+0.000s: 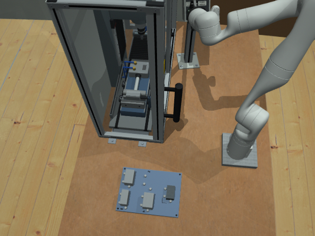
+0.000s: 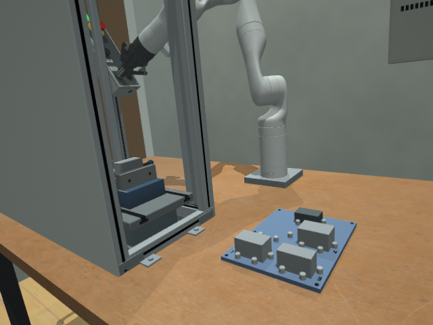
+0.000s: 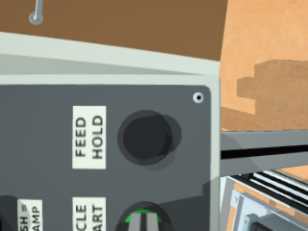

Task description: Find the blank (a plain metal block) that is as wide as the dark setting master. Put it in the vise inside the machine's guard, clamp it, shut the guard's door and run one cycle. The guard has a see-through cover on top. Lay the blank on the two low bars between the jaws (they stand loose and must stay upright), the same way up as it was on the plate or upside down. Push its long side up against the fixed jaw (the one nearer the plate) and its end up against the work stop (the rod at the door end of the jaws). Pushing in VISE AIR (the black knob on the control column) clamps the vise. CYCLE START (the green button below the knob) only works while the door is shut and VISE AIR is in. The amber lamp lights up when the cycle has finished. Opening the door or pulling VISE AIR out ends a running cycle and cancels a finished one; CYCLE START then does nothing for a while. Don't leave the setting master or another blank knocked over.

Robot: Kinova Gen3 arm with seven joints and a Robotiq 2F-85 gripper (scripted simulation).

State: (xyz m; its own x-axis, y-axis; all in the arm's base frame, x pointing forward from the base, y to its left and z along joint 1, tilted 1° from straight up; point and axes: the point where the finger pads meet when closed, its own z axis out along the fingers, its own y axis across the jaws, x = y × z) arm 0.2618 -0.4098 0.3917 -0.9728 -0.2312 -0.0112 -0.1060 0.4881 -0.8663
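Blank (image 1: pixel 133 95) (image 2: pixel 128 165) lies in the vise (image 1: pixel 133 103) (image 2: pixel 137 177), probably clamped — guard door apparently shut. Rightward, the gripper (image 1: pixel 192 7) (image 2: pixel 120 72) (image 3: pixel 143 222), fully closed on nothing, is at CYCLE START (image 2: pixel 118 75) (image 3: pixel 142 212) — only the cycle's finish seems left.

Plain blue plate (image 1: pixel 157 183) (image 2: pixel 265 229).

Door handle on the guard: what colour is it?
The door handle is plain black; it shows best in the top view.
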